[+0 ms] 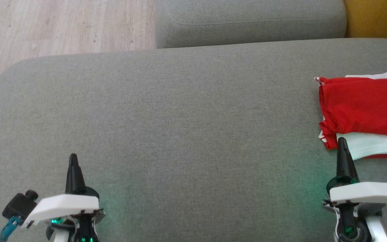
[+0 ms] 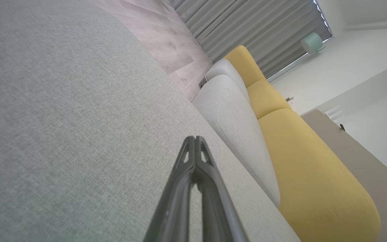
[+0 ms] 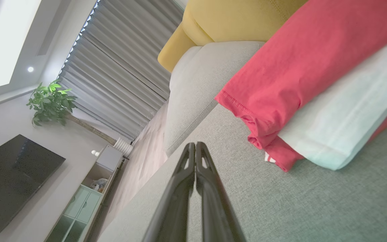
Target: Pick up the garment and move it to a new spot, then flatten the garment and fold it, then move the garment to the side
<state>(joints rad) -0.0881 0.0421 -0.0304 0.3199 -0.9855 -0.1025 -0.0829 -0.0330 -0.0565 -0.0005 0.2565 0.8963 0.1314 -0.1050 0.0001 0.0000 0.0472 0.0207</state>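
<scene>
A folded red and white garment (image 1: 361,107) lies at the right side of the grey sofa seat (image 1: 186,111), running off the head view's right edge. In the right wrist view the garment (image 3: 301,67) sits up and to the right of my fingers. My right gripper (image 1: 342,142) is shut and empty, its tip just at the garment's near left corner; whether it touches is unclear. The right gripper (image 3: 195,145) shows both fingers pressed together. My left gripper (image 1: 73,157) is shut and empty over bare cushion at lower left, its fingertips meeting in the left wrist view (image 2: 195,138).
A second grey cushion (image 1: 250,22) stands behind the seat, with a yellow cushion (image 1: 376,18) at the far right. Wooden floor (image 1: 59,27) lies beyond the seat's far left edge. A TV (image 3: 12,178), a plant (image 3: 50,102) and curtains (image 3: 113,74) stand farther off.
</scene>
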